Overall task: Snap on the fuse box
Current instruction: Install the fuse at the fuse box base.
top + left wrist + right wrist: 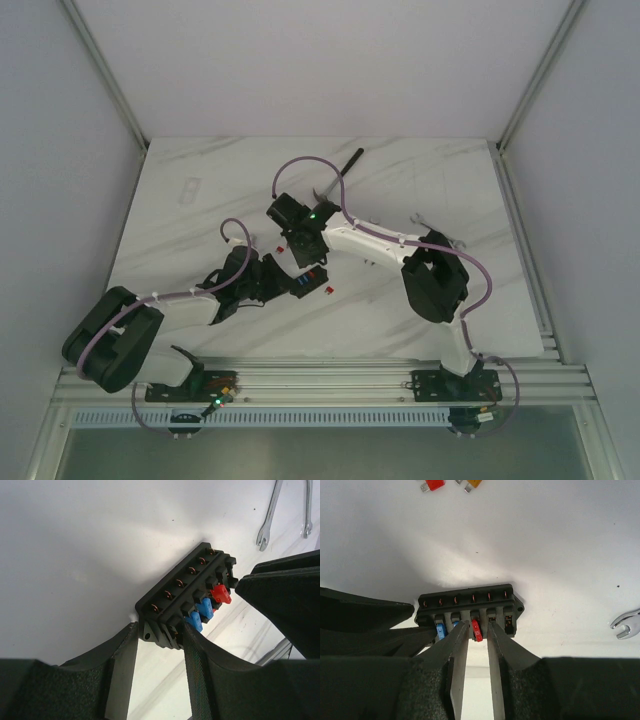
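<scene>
The fuse box is a small black block lying on the white marble table, with two blue fuses and one red fuse seated in its slots. My left gripper straddles one end of the box, a finger pressed against each side. My right gripper hangs over the box's slot side. Its fingers stand apart on either side of the red fuse, with a gap on both sides. From above, the fuse box sits mid-table between the left gripper and the right gripper.
A loose red fuse and an orange fuse lie beyond the box. Two wrenches lie further out, towards the right arm's side. A black-handled tool rests at the back, and a faint clear oblong piece at the back left.
</scene>
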{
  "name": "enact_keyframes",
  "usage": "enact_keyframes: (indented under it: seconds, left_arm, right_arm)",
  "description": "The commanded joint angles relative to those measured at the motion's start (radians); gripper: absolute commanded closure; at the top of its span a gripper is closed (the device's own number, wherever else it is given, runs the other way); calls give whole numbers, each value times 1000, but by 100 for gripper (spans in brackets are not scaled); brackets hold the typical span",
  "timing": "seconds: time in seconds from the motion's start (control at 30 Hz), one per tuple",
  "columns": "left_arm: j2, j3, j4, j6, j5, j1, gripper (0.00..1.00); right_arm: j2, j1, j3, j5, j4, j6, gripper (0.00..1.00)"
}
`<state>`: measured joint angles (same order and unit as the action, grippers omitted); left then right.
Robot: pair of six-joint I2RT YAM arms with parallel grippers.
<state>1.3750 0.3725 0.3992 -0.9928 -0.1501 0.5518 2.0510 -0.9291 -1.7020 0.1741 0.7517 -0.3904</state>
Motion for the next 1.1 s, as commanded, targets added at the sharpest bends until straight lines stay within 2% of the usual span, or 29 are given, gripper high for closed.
enact_keyframes:
  seconds: [0.0,0.2,0.77,1.07]
  left_arm:
    - [4,4,-51,14,-21,5,49]
    - [5,4,-54,13,-22,5,49]
    - [16,3,-55,12,-22,6,49]
    - [13,2,-56,7,-20,5,49]
  right_arm:
    - [-29,12,2,-51,42,33,71]
    - [5,17,-16,-109,65,74,74]
    - [56,17,-19,-115,83,110,81]
    - [49,15,-6,-124,85,114,100]
